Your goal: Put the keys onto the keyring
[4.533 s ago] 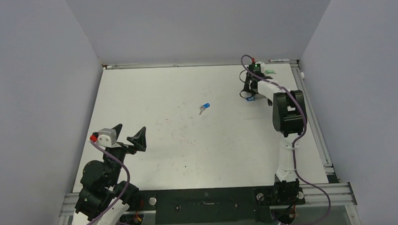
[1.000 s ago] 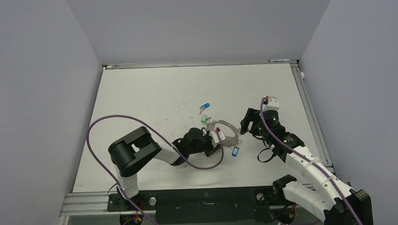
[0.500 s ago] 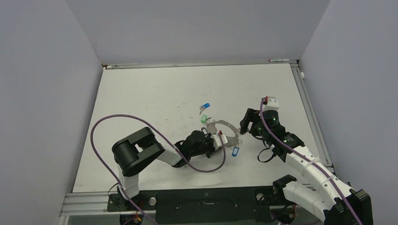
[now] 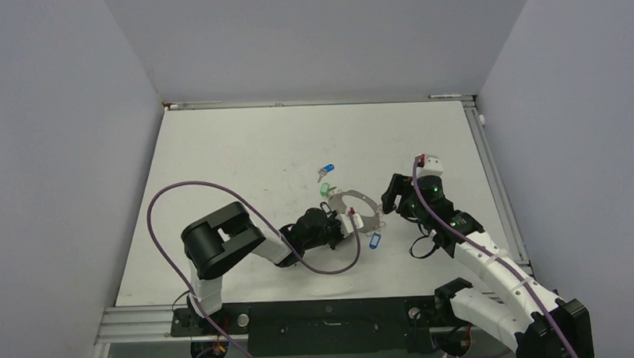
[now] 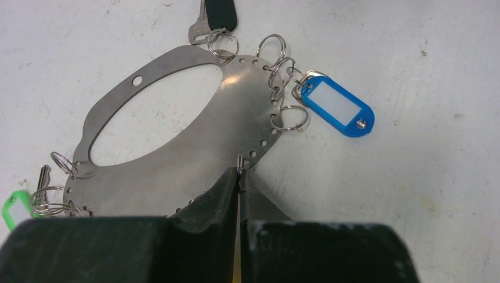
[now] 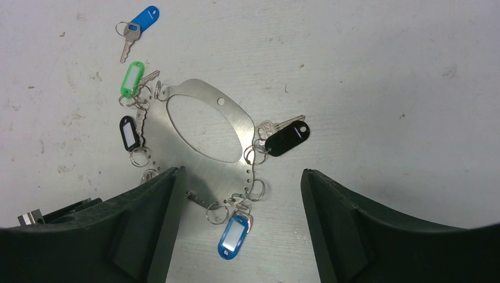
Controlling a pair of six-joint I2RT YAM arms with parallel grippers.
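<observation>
The keyring (image 4: 365,203), here a flat steel plate with an oval cut-out and a row of small holes round its rim, is lying on the table (image 4: 241,150) between the two arms. The left gripper (image 5: 239,174) is reaching in from the plate's 8 o'clock side in the top view. Its fingers are clenched together on what looks like a small split ring (image 5: 240,164) standing edge-on at the rim. That grip is probably pinning the plate and presenting one ring for loading. The right gripper (image 6: 240,172) is hovering over the plate from about 3 o'clock in the top view. Its fingers are spread wide and carrying nothing, so its camera is looking at a slant down on the work. In that right wrist view several tags are already hanging from rim rings: a green tag (image 6: 132,76) at 10 o'clock, a black tag (image 6: 127,132) at 9, a second black tag (image 6: 287,137) with its key at 3, and a blue tag (image 6: 233,236) at 6. One blue-headed key (image 6: 137,26) is lying loose at about 11 o'clock, well apart from the plate. It is likely waiting for the free right gripper to fetch it while the left gripper is anchoring the plate.
</observation>
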